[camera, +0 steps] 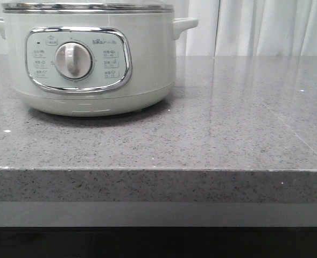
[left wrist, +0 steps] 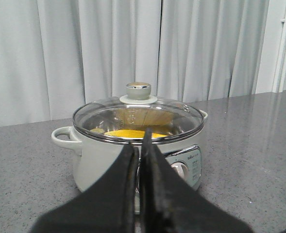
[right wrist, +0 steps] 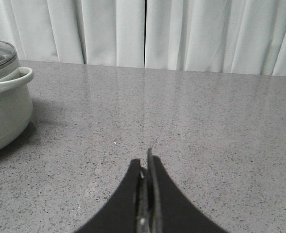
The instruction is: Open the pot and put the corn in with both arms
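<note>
Yellow corn inside lidded pot — beyond closed left gripper

Grey speckled stone counter, glossy w/ reflections, white pleated curtains behind

pot top cropped in front view, corn half hidden behind left jaws, panel labels illegible

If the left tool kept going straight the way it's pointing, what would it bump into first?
Probably the pot. The left tool, shut and empty, points at its front wall just below the glass lid, with only bare countertop between. The corn is already inside. Depth is hard to judge.
</note>
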